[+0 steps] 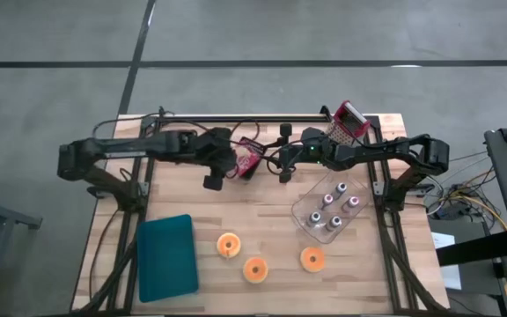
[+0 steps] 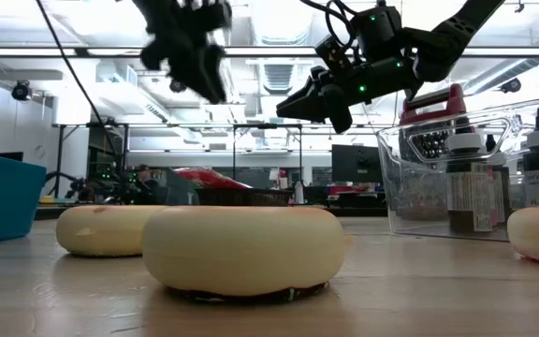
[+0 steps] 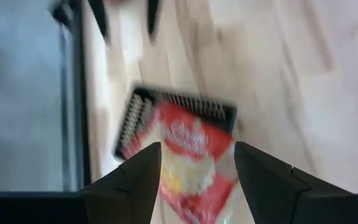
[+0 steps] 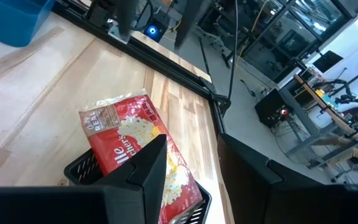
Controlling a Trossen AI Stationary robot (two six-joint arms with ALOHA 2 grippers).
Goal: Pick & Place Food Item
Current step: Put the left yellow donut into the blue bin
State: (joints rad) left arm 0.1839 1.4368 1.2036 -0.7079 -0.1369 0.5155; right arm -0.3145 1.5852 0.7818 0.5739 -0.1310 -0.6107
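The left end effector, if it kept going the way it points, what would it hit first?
Most likely the red popcorn bag in its black basket: the left end effector, open, frames the bag. Depth is unclear.

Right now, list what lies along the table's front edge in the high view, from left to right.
Teal tray → first orange ring → second orange ring → third orange ring.
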